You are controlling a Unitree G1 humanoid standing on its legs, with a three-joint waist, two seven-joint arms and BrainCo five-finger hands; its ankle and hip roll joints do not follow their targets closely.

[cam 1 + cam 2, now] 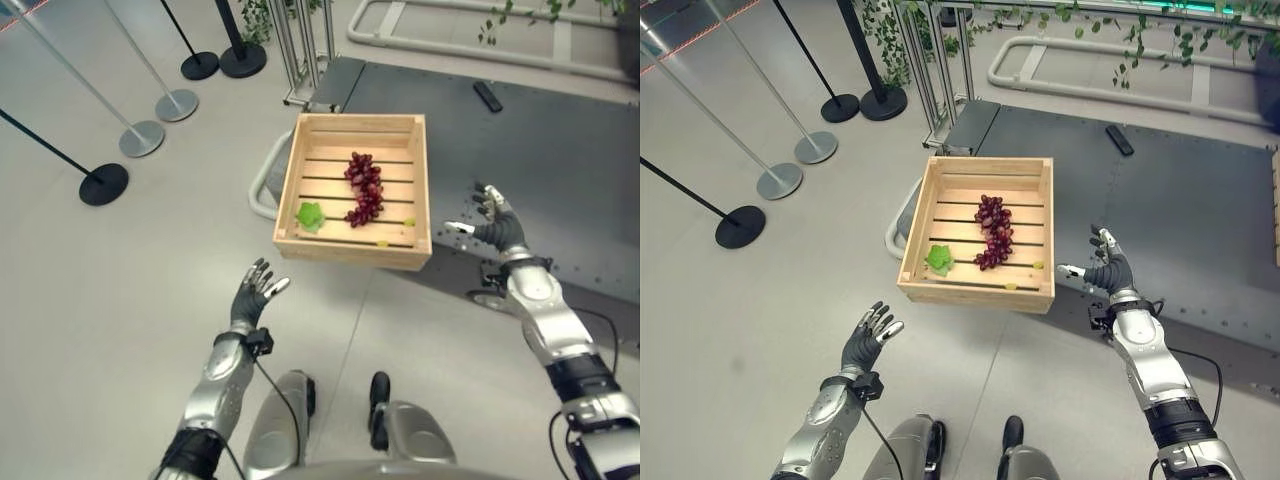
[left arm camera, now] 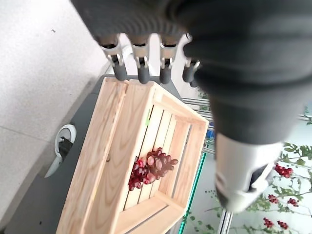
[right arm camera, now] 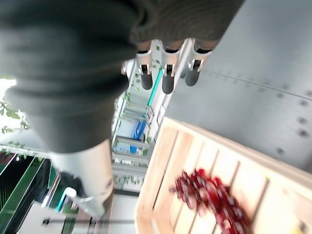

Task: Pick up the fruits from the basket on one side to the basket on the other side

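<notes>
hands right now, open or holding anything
Left hand: open, holding nothing.
Right hand: open, holding nothing, beside the wooden crate.

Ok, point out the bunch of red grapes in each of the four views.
Left eye view: grapes on the crate's slats, right of centre.
Right eye view: grapes mid-crate.
Left wrist view: grapes inside the crate, beyond the fingers.
Right wrist view: grapes on the slats.
Shared landmark: the wooden crate around them.

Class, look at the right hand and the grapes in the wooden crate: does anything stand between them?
Yes: the crate's near side wall. The right hand hovers open beside the crate, outside that wall, and the grapes lie on the slats inside. Above the wall nothing visible blocks the way. The left hand hangs open in front of the crate.
</notes>
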